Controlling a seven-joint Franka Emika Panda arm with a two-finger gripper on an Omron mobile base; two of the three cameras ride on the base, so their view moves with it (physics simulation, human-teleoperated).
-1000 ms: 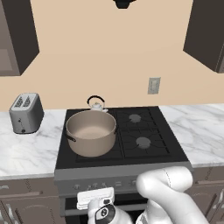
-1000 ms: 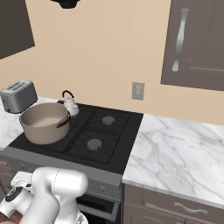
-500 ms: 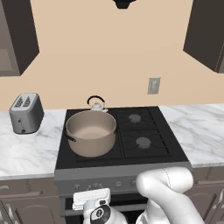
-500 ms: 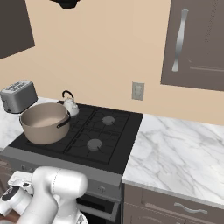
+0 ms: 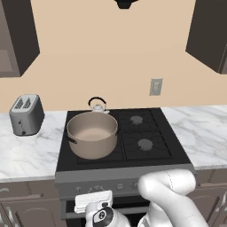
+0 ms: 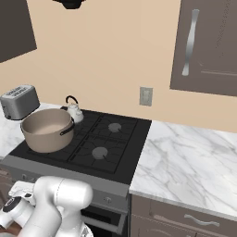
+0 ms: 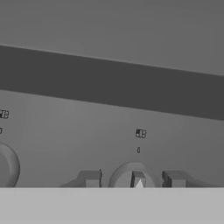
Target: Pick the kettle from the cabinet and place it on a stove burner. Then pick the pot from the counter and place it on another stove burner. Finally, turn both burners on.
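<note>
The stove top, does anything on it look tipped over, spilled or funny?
Nothing stands out. The big tan-beige round pot sits upright on the front left burner of the black cooktop, and the small white dome-shaped kettle stands upright just behind it. No spills show on the white marble counter.

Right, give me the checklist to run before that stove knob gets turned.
1. Wide tan-beige round pot sits on the front left burner of the black cooktop: ok.
2. Small white dome-shaped kettle stands on the rear left burner, behind the pot: ok.
3. Gripper straddles the round grey knob, one fingertip on each side: ok.
4. Fingertips pressed firmly against the knob: cannot tell.
5. This knob belongs to an occupied burner: cannot tell.
</note>
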